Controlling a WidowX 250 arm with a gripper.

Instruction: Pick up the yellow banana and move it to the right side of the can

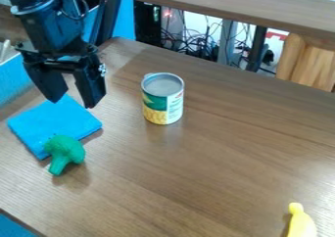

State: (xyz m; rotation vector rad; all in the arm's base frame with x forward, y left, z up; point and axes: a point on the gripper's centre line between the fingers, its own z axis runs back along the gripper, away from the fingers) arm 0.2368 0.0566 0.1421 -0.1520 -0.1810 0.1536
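And we're on one fixed cam, up above the bench (216, 182), looking down at a slant, approx. mid-range: close enough that the bench runs off btm & R edges. It faces across the top, tool (73, 103) upper L, to the cables (196, 49) beyond the far edge.

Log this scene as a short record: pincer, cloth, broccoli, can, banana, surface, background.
pincer: black, open, holding nothing, appears above the cloth's far edge
cloth: blue, laid flat, upper left of the table
broccoli: green, head overlapping the cloth's near edge in view, stem pointing toward the viewer
can: upright, green and yellow label, right of the cloth
banana: yellow, lower right, cut off by the view's edge
surface: brown wood-grain table
background: tangled cables beyond the table
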